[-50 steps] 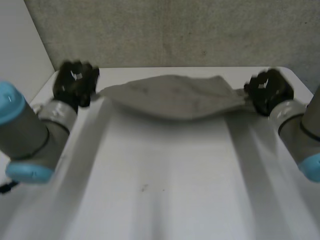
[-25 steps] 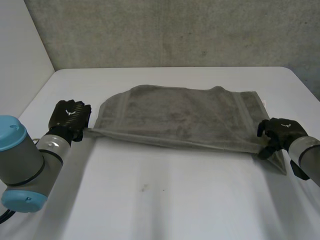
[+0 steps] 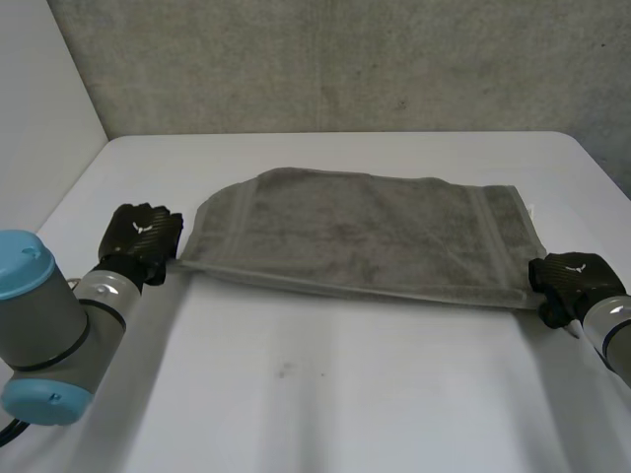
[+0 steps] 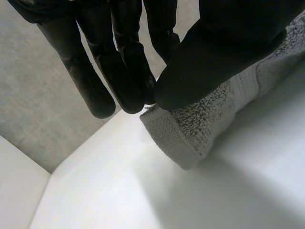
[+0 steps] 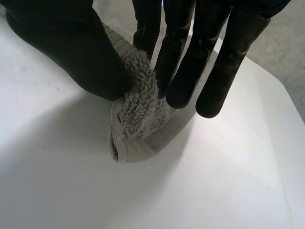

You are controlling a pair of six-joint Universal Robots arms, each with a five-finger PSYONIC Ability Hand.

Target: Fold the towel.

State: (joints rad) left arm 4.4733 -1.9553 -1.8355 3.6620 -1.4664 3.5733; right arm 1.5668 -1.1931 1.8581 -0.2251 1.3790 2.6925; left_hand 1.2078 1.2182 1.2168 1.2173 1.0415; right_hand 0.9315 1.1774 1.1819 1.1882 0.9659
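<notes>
A grey towel (image 3: 365, 235) is being spread across the middle of the white table (image 3: 325, 394), its long side running left to right. My left hand (image 3: 141, 239) is at the towel's near left corner (image 4: 186, 133), which is pinched between thumb (image 4: 214, 52) and straight fingers (image 4: 119, 71). My right hand (image 3: 569, 282) is at the near right corner. There the thumb (image 5: 71, 47) and fingers (image 5: 178, 62) pinch a bunched bit of towel (image 5: 138, 114).
A grey wall (image 3: 345, 59) stands behind the table's far edge. A white panel (image 3: 39, 118) rises at the far left. Bare tabletop lies in front of the towel, between my two arms.
Both hands have come from the far side of the table toward the near side, lowering the towel's held edge and laying the towel out. The towel's near edge is still held off the table.
</notes>
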